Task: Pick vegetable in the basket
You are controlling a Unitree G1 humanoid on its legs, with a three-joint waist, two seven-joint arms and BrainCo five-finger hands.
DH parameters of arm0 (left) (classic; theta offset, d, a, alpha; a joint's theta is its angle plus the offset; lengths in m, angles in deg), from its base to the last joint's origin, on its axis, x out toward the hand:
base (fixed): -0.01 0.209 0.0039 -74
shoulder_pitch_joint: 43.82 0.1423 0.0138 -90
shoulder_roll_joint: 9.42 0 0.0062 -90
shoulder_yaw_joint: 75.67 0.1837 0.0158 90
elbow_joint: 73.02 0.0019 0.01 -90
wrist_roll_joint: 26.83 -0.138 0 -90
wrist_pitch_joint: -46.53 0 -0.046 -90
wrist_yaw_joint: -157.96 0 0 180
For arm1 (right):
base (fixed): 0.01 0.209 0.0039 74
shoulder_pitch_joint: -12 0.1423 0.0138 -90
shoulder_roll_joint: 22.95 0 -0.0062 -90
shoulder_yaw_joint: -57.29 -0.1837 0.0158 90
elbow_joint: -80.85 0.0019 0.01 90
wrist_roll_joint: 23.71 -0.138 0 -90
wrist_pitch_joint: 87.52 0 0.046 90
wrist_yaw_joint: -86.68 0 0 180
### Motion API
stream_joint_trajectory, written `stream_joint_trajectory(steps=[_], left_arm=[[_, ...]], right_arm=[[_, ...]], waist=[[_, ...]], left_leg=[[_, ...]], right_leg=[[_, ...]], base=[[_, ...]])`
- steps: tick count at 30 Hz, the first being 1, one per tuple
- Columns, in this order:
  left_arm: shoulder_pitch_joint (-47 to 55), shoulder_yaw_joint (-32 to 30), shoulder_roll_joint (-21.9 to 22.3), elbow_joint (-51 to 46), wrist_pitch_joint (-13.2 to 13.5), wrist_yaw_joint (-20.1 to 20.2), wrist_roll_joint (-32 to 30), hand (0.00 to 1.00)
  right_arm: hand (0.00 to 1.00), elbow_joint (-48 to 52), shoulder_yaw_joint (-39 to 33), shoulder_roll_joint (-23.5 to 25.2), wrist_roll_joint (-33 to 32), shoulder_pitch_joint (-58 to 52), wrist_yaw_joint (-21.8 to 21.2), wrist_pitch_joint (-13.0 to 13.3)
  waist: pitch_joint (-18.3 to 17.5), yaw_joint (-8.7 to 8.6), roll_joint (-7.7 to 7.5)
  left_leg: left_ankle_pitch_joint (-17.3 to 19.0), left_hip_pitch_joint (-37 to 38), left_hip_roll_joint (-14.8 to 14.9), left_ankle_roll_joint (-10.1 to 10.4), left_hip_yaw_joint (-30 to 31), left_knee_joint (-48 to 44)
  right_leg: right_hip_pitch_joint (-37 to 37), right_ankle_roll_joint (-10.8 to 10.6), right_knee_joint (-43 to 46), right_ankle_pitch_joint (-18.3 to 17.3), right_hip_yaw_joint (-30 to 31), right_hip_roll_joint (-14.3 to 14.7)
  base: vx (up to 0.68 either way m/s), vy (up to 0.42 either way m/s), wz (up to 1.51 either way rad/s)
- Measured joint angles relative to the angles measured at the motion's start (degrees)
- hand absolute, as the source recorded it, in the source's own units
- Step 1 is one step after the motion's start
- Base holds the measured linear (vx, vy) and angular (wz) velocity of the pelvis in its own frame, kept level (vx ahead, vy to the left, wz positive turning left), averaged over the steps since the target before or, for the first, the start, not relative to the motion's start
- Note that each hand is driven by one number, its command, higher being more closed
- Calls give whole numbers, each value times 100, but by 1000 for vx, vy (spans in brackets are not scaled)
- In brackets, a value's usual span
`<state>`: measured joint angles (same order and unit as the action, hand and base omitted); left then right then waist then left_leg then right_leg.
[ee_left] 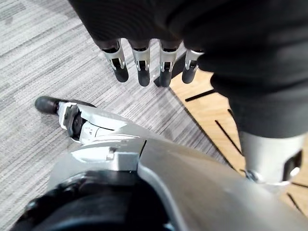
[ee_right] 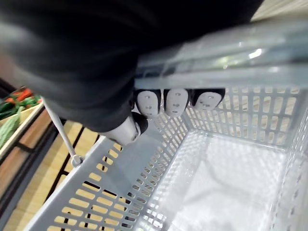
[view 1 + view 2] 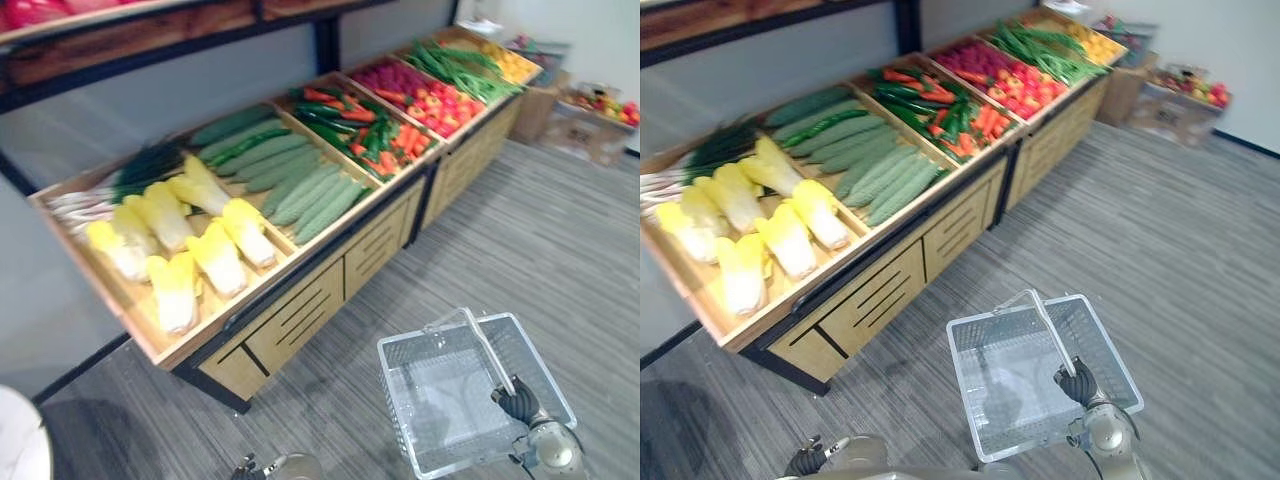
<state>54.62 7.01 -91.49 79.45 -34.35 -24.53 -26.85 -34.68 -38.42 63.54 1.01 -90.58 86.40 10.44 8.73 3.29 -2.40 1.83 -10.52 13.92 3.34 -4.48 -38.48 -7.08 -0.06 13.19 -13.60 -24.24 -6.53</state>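
A grey plastic basket point(image 3: 445, 328) hangs empty over the floor in front of the stand. Its raised handle point(image 3: 485, 345) is in my right hand point(image 3: 518, 402), whose fingers point(image 2: 175, 101) curl round the bar. The basket's slotted wall point(image 2: 120, 192) shows below them. Vegetables lie on the sloped wooden stand: pale yellow cabbages point(image 3: 215, 255) nearest, long green cucumbers point(image 3: 310, 195) beside them, then green and red peppers with carrots point(image 3: 365, 125). My left hand point(image 1: 144, 62) hangs well above the floor with straight fingers, holding nothing, left of the basket point(image 3: 985, 325).
The stand's front panel point(image 3: 300, 320) with slotted drawers faces me. Leeks point(image 3: 110, 190) lie at its back left, and red and yellow produce point(image 3: 430, 95) and green beans point(image 3: 460, 65) further right. Cardboard boxes point(image 3: 595, 110) stand at the far right. A shelf point(image 3: 150, 30) runs above.
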Motion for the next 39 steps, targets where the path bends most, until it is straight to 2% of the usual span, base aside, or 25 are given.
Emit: stream_joint_trajectory(steps=[1,3,5,6,7,9,14,16,18,19,20,21,22,23,24,25,27,28,31,33,35,38,39], left_arm=[[-20,22,11,-129,-67,0,-1,0],[-17,24,28,-183,-97,0,-3,0],[-18,37,7,-179,-138,3,-25,0],[-68,41,-30,-198,-181,4,-70,0],[-100,39,-37,-206,-184,2,-81,0],[-103,28,-30,-160,-227,1,-85,0],[20,7,32,-123,-233,-39,-128,0],[18,3,34,-80,-229,-70,-129,0],[8,-22,35,24,-221,-81,-129,0],[12,-37,31,151,-224,-82,-126,0],[47,17,42,159,-226,-82,-124,0],[71,51,44,155,-220,-82,-124,0],[90,79,22,162,-216,-78,-122,0],[86,80,7,172,-220,-75,-122,0],[89,84,-11,170,-221,-69,-122,0],[88,81,-62,158,-222,-64,-114,0],[82,40,-103,147,-223,-61,-103,0],[67,4,-92,146,-222,-62,-96,0],[-56,-332,-29,143,-215,-74,-94,0],[-117,-638,61,146,-216,-93,-97,0],[-204,-901,109,132,-213,-107,-102,0],[-183,-1264,178,121,-209,-119,-110,0],[-127,-1336,185,126,-210,-119,-111,0]], right_arm=[[100,-22,-192,3,-1,-19,14,-4],[100,-40,-303,24,0,-82,17,-22],[100,-56,-500,112,0,-147,55,-36],[100,-66,-691,215,-2,-191,105,-41],[100,-76,-793,249,-3,-234,124,-41],[100,-400,-998,280,-3,-151,147,-63],[100,-925,-1001,309,-1,116,197,-124],[100,-1172,-1009,310,-3,185,230,-133],[100,-1440,-1107,309,-3,266,232,-152],[100,-1635,-1247,294,-6,260,234,-171],[100,-1745,-1310,252,-9,282,241,-174],[100,-1826,-1361,241,-12,330,245,-177],[100,-2003,-1427,260,-75,472,270,-234],[100,-2128,-1487,264,-135,550,286,-277],[100,-2248,-1631,265,-265,578,309,-281],[100,-2276,-1712,276,-288,584,344,-257],[100,-2324,-1872,275,-289,570,351,-146],[100,-2373,-1938,263,-294,580,363,-124],[100,-2770,-2315,292,-506,734,392,-48],[100,-3018,-2688,507,-633,829,396,-115],[100,-3168,-3002,722,-814,822,401,-207],[100,-3369,-3521,946,-1003,745,484,-277],[100,-3499,-3630,962,-1001,701,472,-274]], waist=[[24,-47,67],[17,-68,95],[6,-142,150],[-2,-221,144],[14,-253,117],[33,-170,84],[27,-147,93],[20,-149,97],[54,-155,39],[47,-184,15],[29,-211,42],[17,-214,68],[17,-217,83],[19,-231,88],[46,-301,223],[134,-339,192],[164,-334,105],[163,-333,96],[180,-294,116],[172,-243,107],[170,-181,106],[75,-157,-29],[46,-155,-59]], left_leg=[[171,-175,198,-79,-975,68],[220,-273,169,-80,-1542,304],[19,-207,12,-231,-2353,1136],[-19,-63,-277,-286,-2463,1820],[-69,73,-393,-361,-2552,2208],[-302,254,-750,-659,-2626,3153],[-617,596,-1125,-673,-2464,3870],[-743,752,-1251,-657,-2447,4195],[-703,875,-1450,-611,-2452,4423],[-371,995,-1580,-548,-2594,4427],[-260,1087,-1629,-412,-2650,4427],[-251,1111,-1651,-398,-2638,4425],[-267,1149,-1639,-425,-2574,4424],[-288,1197,-1600,-474,-2401,4424],[-282,1293,-1483,-542,-2166,4411],[-234,1358,-1392,-606,-1968,4308],[-177,1383,-1381,-657,-1748,4211],[-174,1387,-1393,-639,-1653,4206],[-134,1373,-1433,-612,-1350,4196],[-80,1358,-1462,-563,-1137,4121],[-52,1373,-1463,-519,-977,4108],[68,1429,-1485,-337,-763,4013],[87,1491,-1482,-306,-719,4026]], right_leg=[[-132,-1,-139,1,-401,-15],[-178,-4,-190,1,-646,-22],[-211,-21,-237,7,-999,67],[-186,-86,-251,46,-1028,28],[-180,-87,-263,46,-1025,17],[-135,-103,-332,37,-1057,18],[-307,-228,-431,55,-993,-79],[-320,-368,-378,-25,-994,-132],[-302,-554,-90,-245,-1090,-334],[-304,-786,400,-409,-1185,-672],[-115,-809,1051,-407,-1075,-892],[77,-910,1567,-350,-940,-1052],[538,-1073,2612,-7,-555,-1281],[885,-1045,3226,525,-268,-1359],[1204,-1061,3812,1235,35,-1304],[1330,-1067,4085,986,238,-1244],[1462,-1118,3863,621,357,-1219],[1496,-1127,3671,561,387,-1206],[1597,-1119,2048,544,1043,-936],[1574,-1082,761,575,1865,-757],[1588,-1081,212,588,2133,-746],[1472,-1047,-230,645,1958,-762],[1330,-878,-446,823,1877,-705]], base=[[60,-108,132],[32,-14,92],[91,25,129],[80,41,150],[61,67,136],[31,77,86],[-14,29,26],[-73,9,6],[-72,57,24],[-15,100,34],[9,111,35],[68,114,30],[109,148,34],[168,158,63],[187,119,90],[161,76,95],[116,40,72],[133,23,67],[174,-8,57],[189,-55,44],[170,-114,50],[187,-213,40],[222,-334,28]])
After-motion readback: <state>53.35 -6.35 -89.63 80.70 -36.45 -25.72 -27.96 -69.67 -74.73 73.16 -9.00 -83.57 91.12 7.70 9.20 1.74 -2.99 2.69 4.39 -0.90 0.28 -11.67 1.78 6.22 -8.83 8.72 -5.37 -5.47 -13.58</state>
